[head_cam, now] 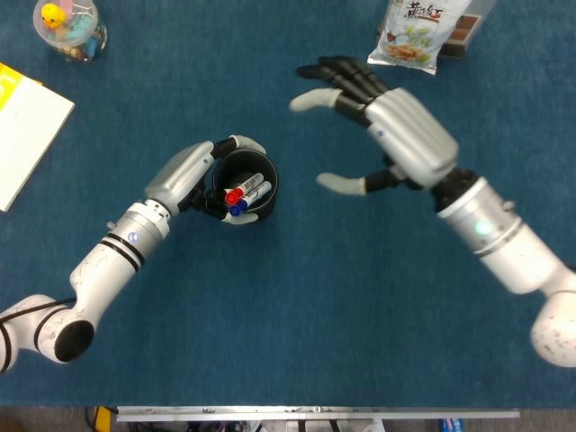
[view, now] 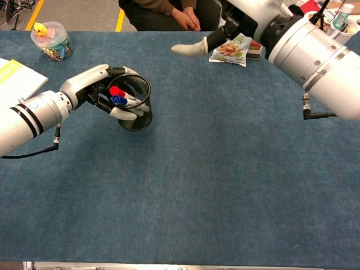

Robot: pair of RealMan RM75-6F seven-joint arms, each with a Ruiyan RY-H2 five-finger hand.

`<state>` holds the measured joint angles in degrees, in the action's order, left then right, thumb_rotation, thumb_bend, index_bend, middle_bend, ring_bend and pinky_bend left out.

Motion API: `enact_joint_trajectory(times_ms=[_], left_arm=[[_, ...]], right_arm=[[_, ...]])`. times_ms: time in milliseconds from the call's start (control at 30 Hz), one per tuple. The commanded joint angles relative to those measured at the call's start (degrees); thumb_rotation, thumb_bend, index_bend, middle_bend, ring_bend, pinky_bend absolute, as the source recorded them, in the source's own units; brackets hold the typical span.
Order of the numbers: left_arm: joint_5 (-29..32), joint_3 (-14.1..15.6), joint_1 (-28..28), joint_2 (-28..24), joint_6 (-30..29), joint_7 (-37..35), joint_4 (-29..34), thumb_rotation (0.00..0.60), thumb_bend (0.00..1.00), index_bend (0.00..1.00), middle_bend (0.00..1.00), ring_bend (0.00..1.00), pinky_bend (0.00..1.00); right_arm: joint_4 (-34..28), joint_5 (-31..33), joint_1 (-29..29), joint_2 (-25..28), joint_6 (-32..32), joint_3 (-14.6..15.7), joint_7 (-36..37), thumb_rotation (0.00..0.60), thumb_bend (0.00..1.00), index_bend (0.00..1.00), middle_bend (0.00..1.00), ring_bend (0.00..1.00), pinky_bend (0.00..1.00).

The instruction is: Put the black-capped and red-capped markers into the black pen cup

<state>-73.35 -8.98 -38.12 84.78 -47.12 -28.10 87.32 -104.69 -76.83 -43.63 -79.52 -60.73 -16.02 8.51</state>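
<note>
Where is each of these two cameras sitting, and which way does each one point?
Head view: high up, looking straight down on the blue table; both arms show, the left hand gripping the black pen cup, the right hand spread.
Chest view: lower, facing forward across the table; same arms from behind.
Shared: cup, red-capped marker, snack bag.
</note>
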Motion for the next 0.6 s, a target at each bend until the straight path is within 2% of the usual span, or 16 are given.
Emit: enact_joint_trajectory(times_ms=[33,233,433,500,600], left_arm=[[-0.85,0.53,-0.02,2.13,-0.19,-0.72,-3.04,0.6,0.09,0.27,0.33,0.35,0.24],[-2.79,1.58,0.15,4.51,-0.94,-1.25,-8.28,0.6,0.09,0.26,0.33,0.34,0.24],[-3.35,2.25,0.19,5.13,-0.66,-1.27,-10.28,0.6,0.09,0.24,0.31,0.32,0.24],[-3.17,2.55,0.03,4.89,0.18,-0.99,-10.42,0.6,0.09,0.22,0.29,0.3,0.24],[-2.72,2.83,-0.28,3.87,1.38,0.29,-9.74,0.6,0.09,0.11,0.17,0.19,0.24]], right_arm=[[0.39,-0.32,1.5,1.91,-0.91,0.68,0.76,0.6,0.16,0.28,0.13,0.0,0.0],[1.23,-1.02,3.51,5.14,-1.94,1.28,2.51,0.6,0.16,0.28,0.13,0.0,0.0],[1.92,-1.22,4.9,7.27,-2.46,1.49,4.55,0.6,0.16,0.28,0.13,0.0,0.0],[1.83,-1.34,5.19,7.83,-2.42,1.57,5.17,0.6,0.16,0.28,0.13,0.0,0.0],[2.0,-2.33,5.53,8.05,-2.9,1.95,4.89,0.6,0.16,0.28,0.13,0.0,0.0]])
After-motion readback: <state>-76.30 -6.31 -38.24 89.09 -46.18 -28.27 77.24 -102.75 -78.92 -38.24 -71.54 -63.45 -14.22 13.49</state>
